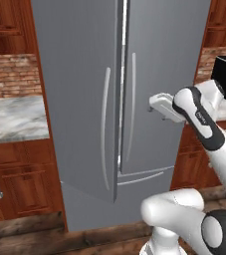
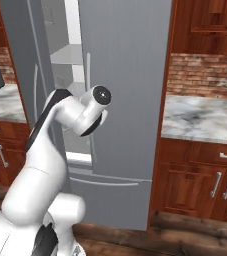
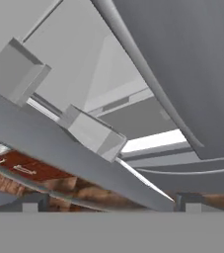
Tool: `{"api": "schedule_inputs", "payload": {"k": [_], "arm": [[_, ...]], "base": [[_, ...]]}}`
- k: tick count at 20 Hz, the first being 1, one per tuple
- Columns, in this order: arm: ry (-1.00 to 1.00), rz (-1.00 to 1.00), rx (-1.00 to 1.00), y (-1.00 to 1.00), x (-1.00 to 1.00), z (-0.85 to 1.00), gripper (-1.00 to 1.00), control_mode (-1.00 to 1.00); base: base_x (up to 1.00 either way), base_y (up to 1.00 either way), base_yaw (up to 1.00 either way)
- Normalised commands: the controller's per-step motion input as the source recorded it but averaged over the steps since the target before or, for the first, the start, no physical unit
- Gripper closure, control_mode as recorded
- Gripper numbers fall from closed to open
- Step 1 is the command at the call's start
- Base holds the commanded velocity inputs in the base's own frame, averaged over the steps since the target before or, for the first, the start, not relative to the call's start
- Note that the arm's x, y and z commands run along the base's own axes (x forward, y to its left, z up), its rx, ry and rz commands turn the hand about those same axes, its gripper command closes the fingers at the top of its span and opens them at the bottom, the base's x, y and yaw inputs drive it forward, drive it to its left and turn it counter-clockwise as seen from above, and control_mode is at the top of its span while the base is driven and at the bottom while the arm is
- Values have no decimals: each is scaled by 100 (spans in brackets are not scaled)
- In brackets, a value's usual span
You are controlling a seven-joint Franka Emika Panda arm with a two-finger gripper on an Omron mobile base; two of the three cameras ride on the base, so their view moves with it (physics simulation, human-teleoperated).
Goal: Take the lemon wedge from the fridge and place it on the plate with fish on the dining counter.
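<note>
In the left base view, the fridge [image 1: 119,99] is seen filling the centre of the frame, its left door swung slightly ajar so that a narrow bright gap is left along the middle seam. The white arm [image 1: 204,124] is raised from the lower right, its hand held against the right door at mid-height, just right of the long curved handles. A marble-topped table [image 1: 15,117] is seen at the left edge, with brick wall above and wooden cabinets below.

In the right base view, the fridge is shown at upper centre with the left door pulled open, and white shelves [image 2: 67,55] are exposed in the gap at upper left. The arm is bent across the lower left of the frame, in front of the opening. A second marble table [image 2: 200,117] is seen at the right.

In the hand view, the gripper [image 3: 111,202] is marked by two dark tips at the bottom edge, held well apart with nothing between the jaws. A curved handle [image 3: 148,74] is swept across the upper right, and door bins [image 3: 91,132] are seen at centre left. The lemon wedge cannot be made out.
</note>
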Motion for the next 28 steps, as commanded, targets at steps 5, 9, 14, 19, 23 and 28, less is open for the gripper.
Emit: {"api": "schedule_inputs", "payload": {"k": [5, 9, 14, 19, 23, 28], "arm": [[1, 0, 0, 37, 97, -8, -100, -100], [5, 4, 0, 33, 64, -12, -100, -100], [20, 11, 1, 35, 39, -11, -100, -100], [12, 14, 0, 21, 31, -7, -100, -100], [-1, 12, 0, 0, 10, -9, -100, -100], [-9, 7, 1, 0, 8, -11, -100, -100]], "base": [[0, 0, 0], [0, 0, 0], [0, 0, 0], [0, 0, 0], [0, 0, 0], [0, 0, 0]]}}
